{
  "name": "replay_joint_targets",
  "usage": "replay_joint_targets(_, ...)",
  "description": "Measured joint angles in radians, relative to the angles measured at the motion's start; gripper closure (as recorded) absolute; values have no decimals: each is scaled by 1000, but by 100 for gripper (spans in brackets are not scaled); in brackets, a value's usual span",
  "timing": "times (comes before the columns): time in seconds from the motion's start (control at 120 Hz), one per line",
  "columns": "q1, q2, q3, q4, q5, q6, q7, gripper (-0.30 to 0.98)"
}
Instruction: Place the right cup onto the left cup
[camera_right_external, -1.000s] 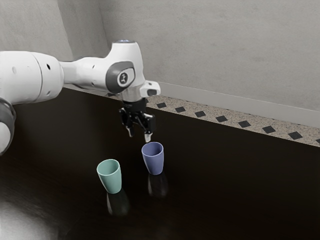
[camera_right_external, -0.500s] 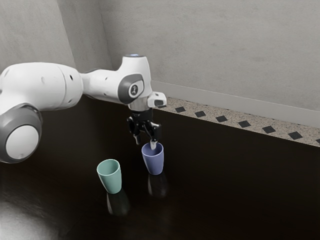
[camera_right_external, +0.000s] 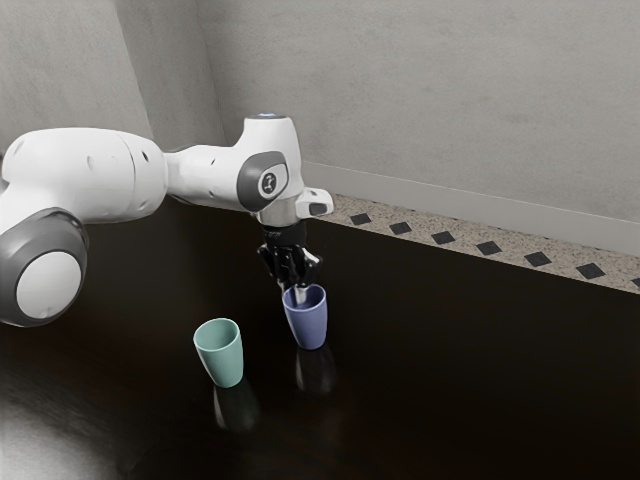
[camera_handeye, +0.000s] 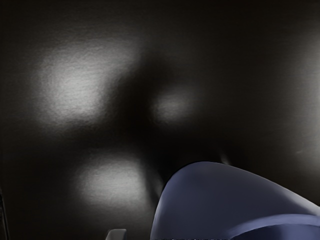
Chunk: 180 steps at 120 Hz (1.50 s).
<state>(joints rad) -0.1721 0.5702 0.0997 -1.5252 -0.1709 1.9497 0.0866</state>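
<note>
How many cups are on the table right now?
2 in view. The purple cup stands under the gripper; the green cup stands apart from it, nearer the exterior view's left and lower edge.

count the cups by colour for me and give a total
green cup: 1
purple cup: 1
total: 2

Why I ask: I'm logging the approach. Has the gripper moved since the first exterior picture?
Yes. Judged against the purple cup, the gripper has moved down and toward the exterior view's right, to the cup's rim.
</note>
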Motion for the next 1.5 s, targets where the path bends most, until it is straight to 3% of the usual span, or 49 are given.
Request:
replay_joint_targets(0.267,0,0,3,-1,-6,1,-3,75)
replay_joint_targets(0.533,-2,-24,11,-15,-3,1,-7,78)
replay_joint_targets(0.708,-13,-106,13,-65,10,0,-11,78)
replay_joint_targets(1.325,-13,-513,-1,-380,214,-29,-105,79)
replay_joint_targets(1.5,75,-596,-91,-463,239,-31,-139,79)
